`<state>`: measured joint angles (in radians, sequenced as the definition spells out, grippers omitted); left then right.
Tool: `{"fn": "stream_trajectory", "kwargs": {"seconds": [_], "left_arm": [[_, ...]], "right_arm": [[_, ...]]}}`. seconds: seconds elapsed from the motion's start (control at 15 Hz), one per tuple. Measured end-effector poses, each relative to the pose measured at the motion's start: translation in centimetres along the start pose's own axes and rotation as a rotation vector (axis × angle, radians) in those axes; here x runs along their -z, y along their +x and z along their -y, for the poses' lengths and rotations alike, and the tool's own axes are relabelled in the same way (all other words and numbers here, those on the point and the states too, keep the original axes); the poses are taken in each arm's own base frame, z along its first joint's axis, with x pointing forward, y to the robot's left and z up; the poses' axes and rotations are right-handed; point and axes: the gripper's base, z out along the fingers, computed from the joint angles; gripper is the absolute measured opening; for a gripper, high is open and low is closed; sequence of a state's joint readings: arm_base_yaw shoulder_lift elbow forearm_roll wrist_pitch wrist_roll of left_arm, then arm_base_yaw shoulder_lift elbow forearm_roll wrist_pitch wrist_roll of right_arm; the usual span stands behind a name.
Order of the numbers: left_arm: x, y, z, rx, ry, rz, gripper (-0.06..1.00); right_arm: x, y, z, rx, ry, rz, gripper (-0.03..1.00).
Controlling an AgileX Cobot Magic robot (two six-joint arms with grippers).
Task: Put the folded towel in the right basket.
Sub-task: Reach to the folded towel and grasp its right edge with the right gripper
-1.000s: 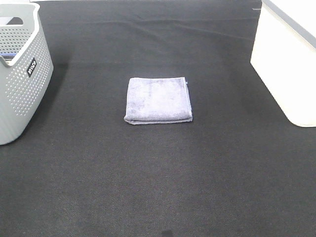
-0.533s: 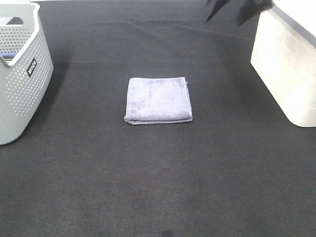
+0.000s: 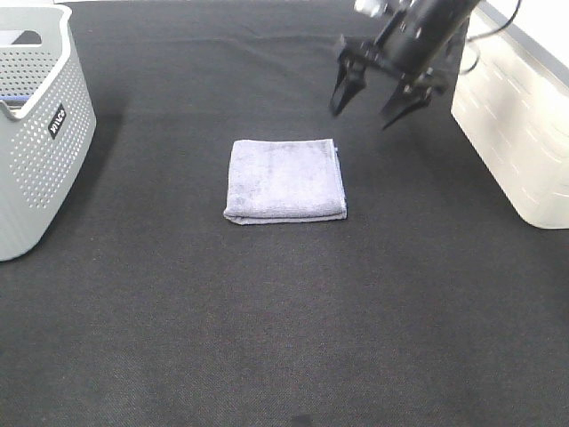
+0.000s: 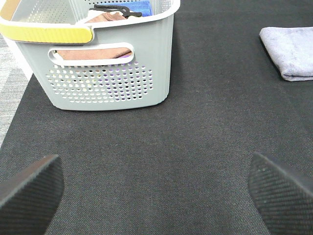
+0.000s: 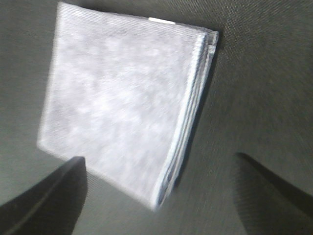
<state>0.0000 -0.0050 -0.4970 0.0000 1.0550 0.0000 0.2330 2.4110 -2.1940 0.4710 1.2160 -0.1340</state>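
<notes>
The folded lavender-grey towel (image 3: 285,181) lies flat on the black mat (image 3: 267,320) near the middle. It also shows in the right wrist view (image 5: 122,103) and at the edge of the left wrist view (image 4: 291,46). My right gripper (image 3: 367,105) is open and empty, hanging above the mat just beyond the towel's far right corner. The right basket (image 3: 520,116) is a white bin at the right edge. My left gripper (image 4: 156,183) is open and empty over the mat beside the grey basket (image 4: 105,73).
The grey perforated basket (image 3: 36,124) stands at the left edge and holds folded cloths, orange and blue, seen in the left wrist view. The right arm reaches in from the top right, past the white bin's far corner.
My right arm has come into view from the top right and dropped toward the towel's far right corner. The towel and both baskets have not moved.
</notes>
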Motion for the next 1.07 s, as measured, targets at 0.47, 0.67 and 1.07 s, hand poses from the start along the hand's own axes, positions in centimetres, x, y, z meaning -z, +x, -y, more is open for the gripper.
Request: {"fn": "stream_trajectory", "kwargs": {"seconds": [0.47, 0.67, 1.07], "left_arm": [[0.0, 0.0, 0.0, 0.0, 0.0, 0.0, 0.97], [0.0, 0.0, 0.0, 0.0, 0.0, 0.0, 0.97], [0.0, 0.0, 0.0, 0.0, 0.0, 0.0, 0.97]], "right_arm": [[-5.7, 0.1, 2.4, 0.003, -0.033, -0.069, 0.76], [-7.6, 0.6, 3.0, -0.012, -0.059, -0.099, 0.76], [-9.0, 0.7, 3.1, -0.015, -0.138, -0.104, 0.75]]}}
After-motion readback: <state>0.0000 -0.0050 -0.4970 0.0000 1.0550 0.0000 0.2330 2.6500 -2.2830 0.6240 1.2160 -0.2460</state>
